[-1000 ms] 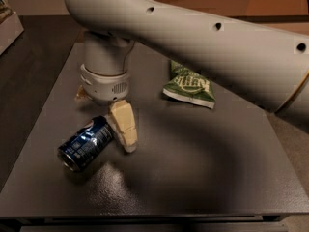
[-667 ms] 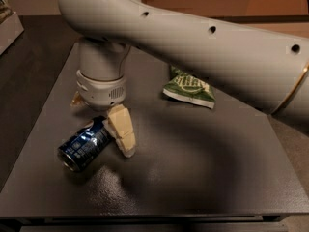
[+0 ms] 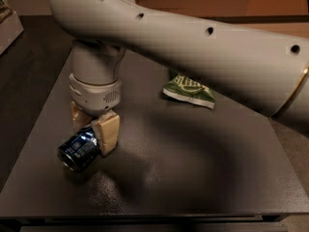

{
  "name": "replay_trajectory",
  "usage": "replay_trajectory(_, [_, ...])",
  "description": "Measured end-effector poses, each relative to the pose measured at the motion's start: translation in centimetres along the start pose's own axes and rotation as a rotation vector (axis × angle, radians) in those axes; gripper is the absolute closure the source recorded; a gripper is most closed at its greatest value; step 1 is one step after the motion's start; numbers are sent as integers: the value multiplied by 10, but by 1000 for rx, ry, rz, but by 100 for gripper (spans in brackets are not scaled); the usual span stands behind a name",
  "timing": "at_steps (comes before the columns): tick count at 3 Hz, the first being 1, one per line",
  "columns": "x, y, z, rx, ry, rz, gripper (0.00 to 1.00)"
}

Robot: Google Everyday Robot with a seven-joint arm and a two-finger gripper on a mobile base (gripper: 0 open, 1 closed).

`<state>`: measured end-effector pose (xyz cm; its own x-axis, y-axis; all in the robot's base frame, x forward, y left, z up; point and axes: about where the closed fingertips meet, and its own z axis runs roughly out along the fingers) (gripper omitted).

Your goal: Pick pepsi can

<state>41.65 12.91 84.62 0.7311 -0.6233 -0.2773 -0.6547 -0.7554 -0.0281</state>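
My gripper (image 3: 94, 124) is straddling the pepsi can (image 3: 79, 150), lying on its side at the dark table's (image 3: 193, 178) left front; my jaws are standing open around its far end, not visibly clamping it.

You see the gripper (image 3: 93, 125) low over the table's near-left part, its tan fingers (image 3: 107, 132) matt and rubbery, open on either side of the pepsi can (image 3: 79, 150), glossy blue metal. Above them, your arm (image 3: 193, 47) is smooth, satin plastic. The table (image 3: 193, 178) is dark, finely textured. Well right of the fingers, a shiny green chip bag (image 3: 189, 90).
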Motion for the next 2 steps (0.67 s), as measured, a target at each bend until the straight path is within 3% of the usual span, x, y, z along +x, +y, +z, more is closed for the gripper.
replay_trajectory(2, [-6, -1, -26, 52, -18, 0, 87])
